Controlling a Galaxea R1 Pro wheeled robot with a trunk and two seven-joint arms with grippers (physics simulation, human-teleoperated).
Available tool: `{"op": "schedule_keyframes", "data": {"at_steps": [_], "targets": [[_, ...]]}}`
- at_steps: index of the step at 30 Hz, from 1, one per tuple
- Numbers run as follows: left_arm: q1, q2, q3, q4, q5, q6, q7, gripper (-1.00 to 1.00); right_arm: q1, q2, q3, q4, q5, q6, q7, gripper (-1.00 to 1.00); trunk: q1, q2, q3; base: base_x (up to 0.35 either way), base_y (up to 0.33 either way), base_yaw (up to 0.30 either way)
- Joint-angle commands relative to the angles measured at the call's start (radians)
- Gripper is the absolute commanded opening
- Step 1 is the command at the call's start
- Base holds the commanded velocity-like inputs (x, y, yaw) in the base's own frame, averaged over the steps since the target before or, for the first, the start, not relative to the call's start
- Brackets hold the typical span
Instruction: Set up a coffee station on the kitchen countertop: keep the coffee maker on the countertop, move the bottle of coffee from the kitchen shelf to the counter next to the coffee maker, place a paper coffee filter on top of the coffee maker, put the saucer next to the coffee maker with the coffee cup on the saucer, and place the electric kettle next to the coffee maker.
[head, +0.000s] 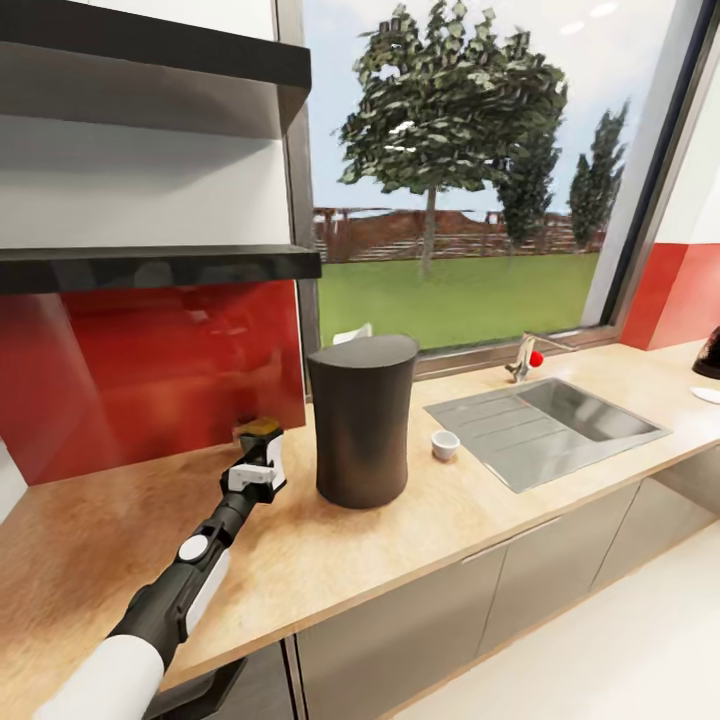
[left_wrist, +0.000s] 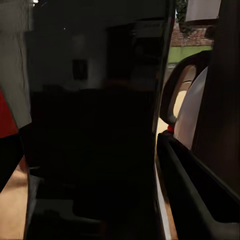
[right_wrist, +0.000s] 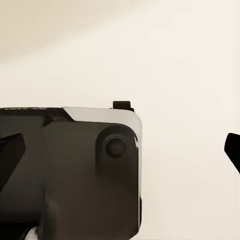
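No readable brand, label or writing on any obj.

Head view: kitchen w/ a wood-look countertop (head: 400, 560), red backsplash (head: 150, 380) and a big window (head: 460, 170) looking onto grass and trees. Two dark shelves (head: 150, 265) sit on the wall above the backsplash. The left arm (head: 190, 580) reaches from the lower left, forward and up over the counter, nearly straight, black and white segments. The left gripper (head: 262, 440) is at the backsplash, closed around a small bottle of coffee (head: 262, 428) w/ a yellowish-brown top; bottle sits between the fingers, just above the counter. Can't tell if it touches the surface.

Just beside the gripper, to its right, stands the coffee maker (head: 361, 420), a tall dark cylinder, upright on the counter. A small white coffee cup (head: 445, 445) sits on the counter between the coffee maker and the steel sink (head: 545, 425). A faucet (head: 522, 358) w/ a red knob is behind the sink. At the far right edge, part of a dark obj and, in front of it, a flat white saucer, cut off by the frame.

Left wrist view: very dark, close to a dark surface; a finger (left_wrist: 195, 195) shows.

Right wrist view: right gripper (right_wrist: 120, 150) wide apart, holding nothing, dark fingertips (right_wrist: 10, 150) at each side, over a pale floor; part of the robot's dark base (right_wrist: 70, 170) below.
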Motion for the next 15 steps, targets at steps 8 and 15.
{"op": "schedule_keyframes", "data": {"at_steps": [8, 15], "targets": [[0.033, -0.007, -0.003, 0.000, 0.009, -0.007, -0.002, -1.00, -0.001, -0.008, -0.009, 0.001, 0.010, -0.003, 0.002, 1.00, 0.001, -0.001, -0.001, 0.058, -0.003, 0.000], [0.060, -0.009, -0.003, -0.001, 0.009, -0.008, -0.002, -1.00, -0.001, -0.009, -0.009, 0.001, 0.011, -0.003, 0.002, 1.00, 0.001, -0.001, -0.001, 0.216, 0.000, 0.000]]}}
